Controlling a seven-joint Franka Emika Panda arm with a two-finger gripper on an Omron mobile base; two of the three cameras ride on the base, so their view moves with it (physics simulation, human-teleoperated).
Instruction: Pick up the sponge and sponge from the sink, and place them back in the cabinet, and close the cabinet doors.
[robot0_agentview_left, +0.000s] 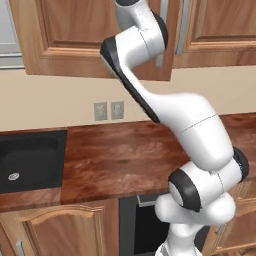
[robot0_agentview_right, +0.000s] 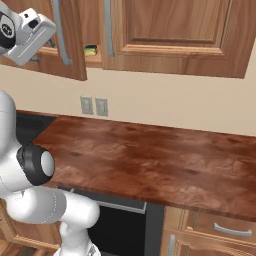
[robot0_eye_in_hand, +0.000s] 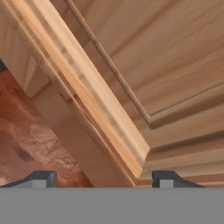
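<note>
A sponge (robot0_agentview_right: 90, 50), yellow under dark green, lies on the cabinet (robot0_agentview_right: 95, 59) shelf, seen through the gap between the cabinet doors. The left door (robot0_agentview_right: 70, 45) stands ajar; the right door (robot0_agentview_right: 170, 30) is flat against the cabinet. My hand (robot0_agentview_right: 27, 27) is up at the ajar door's outer face. In the hand view my gripper (robot0_eye_in_hand: 105, 179) is open, its fingertips (robot0_eye_in_hand: 43, 178) wide apart, and the door's lower edge (robot0_eye_in_hand: 100, 118) runs diagonally just beyond them. Nothing is held. The black sink (robot0_agentview_left: 30, 155) lies low at the left, its visible basin bare.
A dark wooden counter (robot0_agentview_left: 125, 155) runs below the cabinet. Two wall outlets (robot0_agentview_left: 107, 110) sit on the beige wall. Lower cabinets with arched doors (robot0_agentview_left: 55, 232) and a dark appliance opening (robot0_agentview_right: 120, 225) are under the counter. My arm (robot0_agentview_left: 195, 130) crosses in front.
</note>
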